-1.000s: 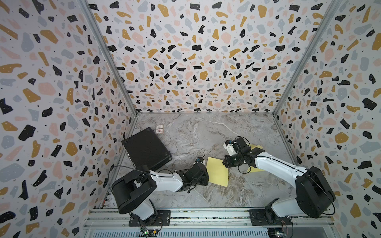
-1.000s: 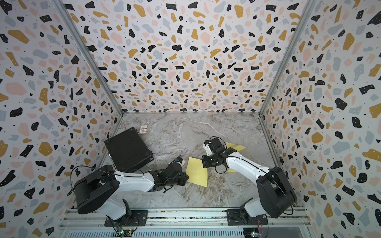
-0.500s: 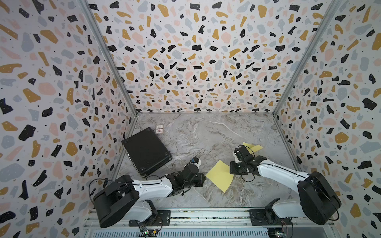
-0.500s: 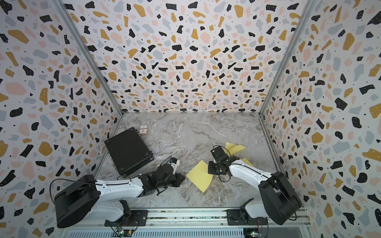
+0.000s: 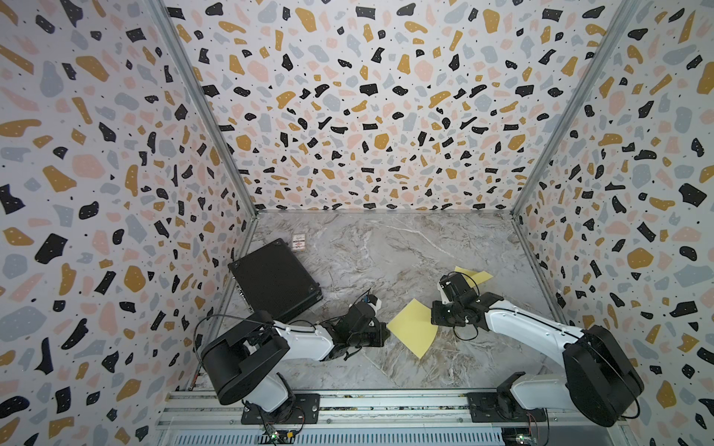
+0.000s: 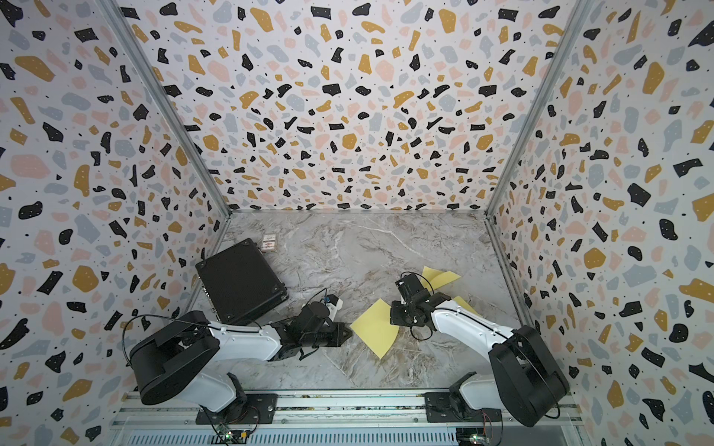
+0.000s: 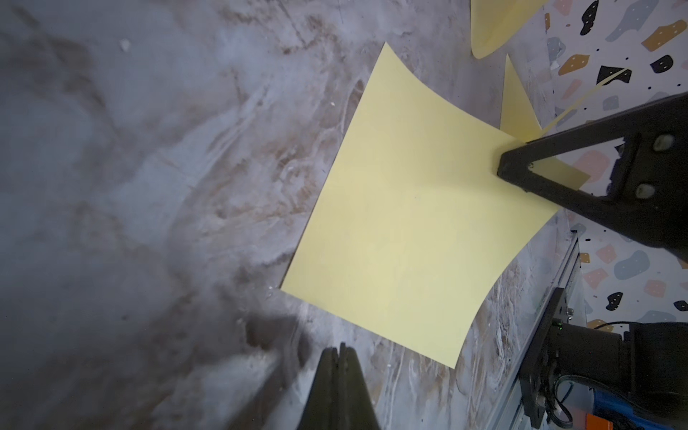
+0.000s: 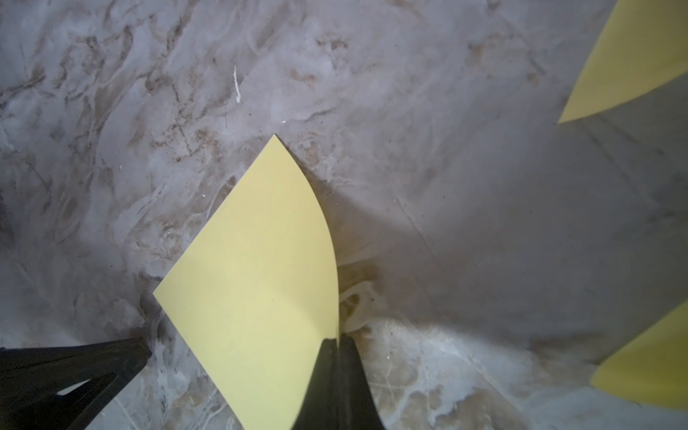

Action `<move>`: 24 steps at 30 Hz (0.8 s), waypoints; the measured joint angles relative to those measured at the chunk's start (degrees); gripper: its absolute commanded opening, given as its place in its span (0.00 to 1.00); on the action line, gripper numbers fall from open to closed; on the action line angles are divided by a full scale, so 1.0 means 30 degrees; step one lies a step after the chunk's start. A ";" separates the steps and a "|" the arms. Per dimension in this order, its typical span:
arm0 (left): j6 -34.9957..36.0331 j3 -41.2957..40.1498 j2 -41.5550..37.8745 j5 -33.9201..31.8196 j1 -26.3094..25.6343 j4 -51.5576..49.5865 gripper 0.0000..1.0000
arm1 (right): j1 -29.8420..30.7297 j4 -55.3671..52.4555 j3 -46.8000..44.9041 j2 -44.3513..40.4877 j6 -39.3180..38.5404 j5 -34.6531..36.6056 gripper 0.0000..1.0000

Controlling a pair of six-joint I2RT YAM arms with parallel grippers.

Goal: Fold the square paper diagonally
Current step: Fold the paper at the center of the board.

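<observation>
Paper: matte yellow square, slightly curled, right end effector apparently pinching corner.

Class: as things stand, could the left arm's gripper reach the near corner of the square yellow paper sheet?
Probably yes: the left gripper, shut, sits beside the square yellow paper sheet with only bare marble table between.

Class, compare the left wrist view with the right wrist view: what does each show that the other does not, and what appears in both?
Only the left wrist view shows the speckled wall and the base rail, with the left gripper shut and clear of the sheet. Only the right wrist view shows both jaws of the right gripper close up, pinching a corner of the yellow square paper. Both show that paper, the marble table and other yellow sheets.
</observation>
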 measured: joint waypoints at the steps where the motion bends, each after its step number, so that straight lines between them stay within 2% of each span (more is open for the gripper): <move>1: 0.0058 0.0051 0.0000 -0.0015 0.0058 -0.0007 0.02 | 0.0000 -0.0007 0.0000 0.0000 -0.0044 -0.0007 0.00; 9: 0.0517 0.0838 0.0772 0.0160 0.0831 -0.0080 0.02 | 0.0000 -0.0029 0.0036 0.0000 -0.0219 -0.0364 0.00; 24: 0.1151 0.1756 0.1792 0.0525 0.1115 -0.0619 0.00 | 0.0000 -0.0175 0.0138 0.0000 -0.0444 -0.0896 0.00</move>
